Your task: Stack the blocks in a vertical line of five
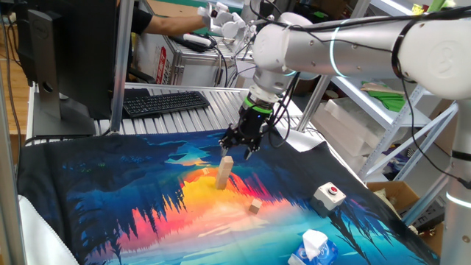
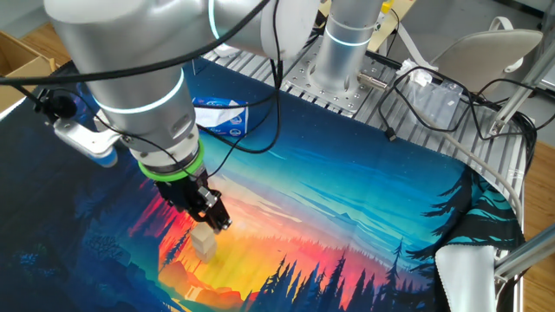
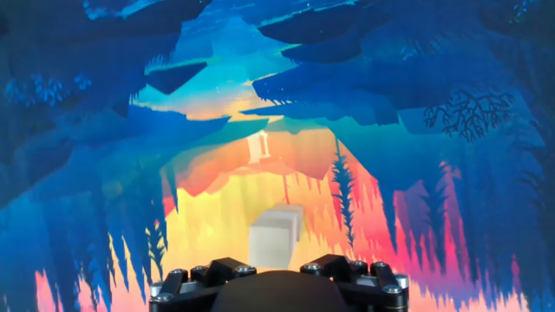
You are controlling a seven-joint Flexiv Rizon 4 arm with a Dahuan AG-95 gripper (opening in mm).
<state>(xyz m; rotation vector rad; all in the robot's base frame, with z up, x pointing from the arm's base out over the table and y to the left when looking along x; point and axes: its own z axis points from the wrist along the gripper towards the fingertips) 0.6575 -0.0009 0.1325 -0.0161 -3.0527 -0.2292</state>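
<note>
A column of small pale tan wooden cubes, the stack (image 1: 224, 172), stands near the middle of the worktop (image 1: 110, 213), on the orange part of the painted sunset cloth that covers it. How many cubes it holds I cannot count for sure; it looks like three or four. One more pale wooden cube, the loose block (image 1: 254, 207), lies alone on the cloth, nearer the front edge and well apart from the column. Just above the column hangs the black two-finger tool (image 1: 241, 144), released and gripping nothing, its jaws spread apart. Toward the front right corner sit a white box with a red button (image 1: 329, 195) and a blue-and-white carton (image 1: 312, 248). So the work looks mostly done, with at least that loose block left to fetch.
</note>
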